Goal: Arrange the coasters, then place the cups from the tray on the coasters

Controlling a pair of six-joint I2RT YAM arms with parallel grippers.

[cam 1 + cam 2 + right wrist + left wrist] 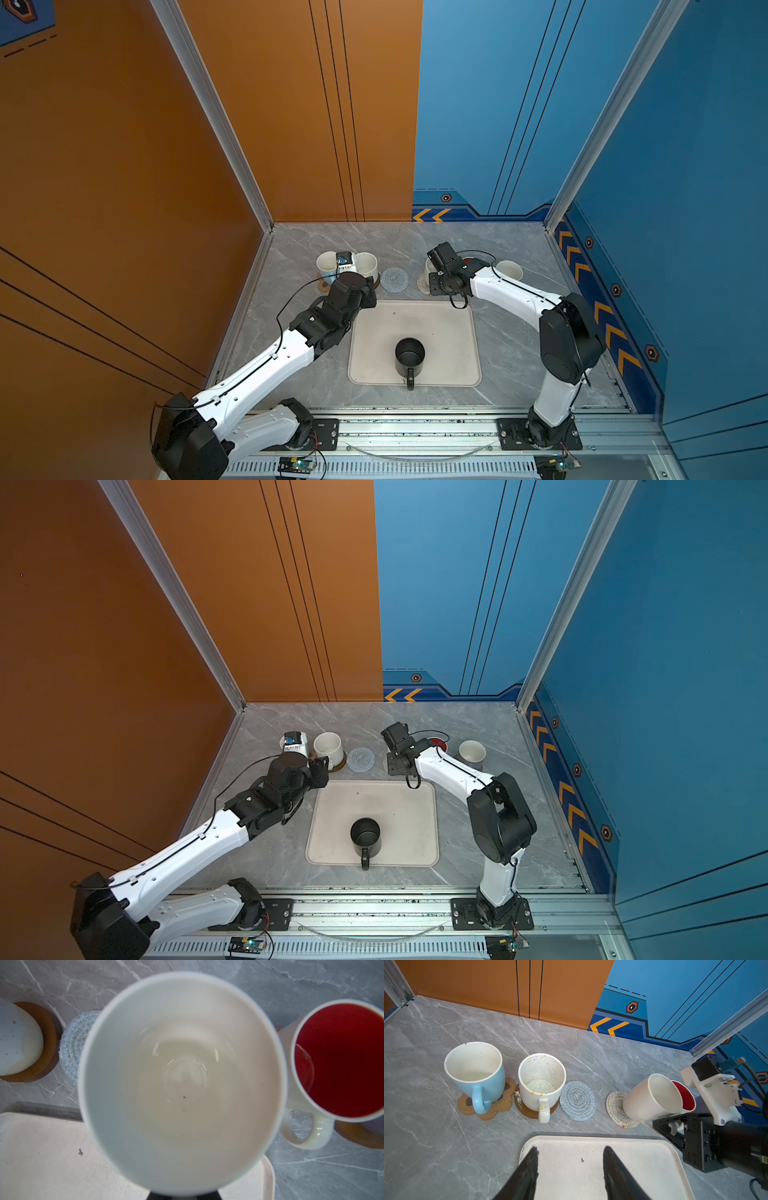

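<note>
Above the woven white coaster (616,1105), your right gripper (675,1124) grips the tilted pale cup (652,1097) by its handle; your left gripper (571,1149) hangs half open, empty, over the tray (633,1157).

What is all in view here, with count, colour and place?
Light blue mug: 1, on tan paw-shaped coaster, row's left end.
Speckled white mug: 1, on brown wooden disc coaster.
Grey-blue woven round coaster: 1, bare, mid-row.
Pale mug: 1, held at white woven coaster.
White mug with red inside: 1, right of it.
Grey-purple mug with cream-white inside: 1, row's right end.
Black mug: 1, on cream rectangular tray.
Grey marble table: 1, under all.
Robot arms: 2, white-black; left jaws open, empty; right jaws shut on pale mug.
</note>
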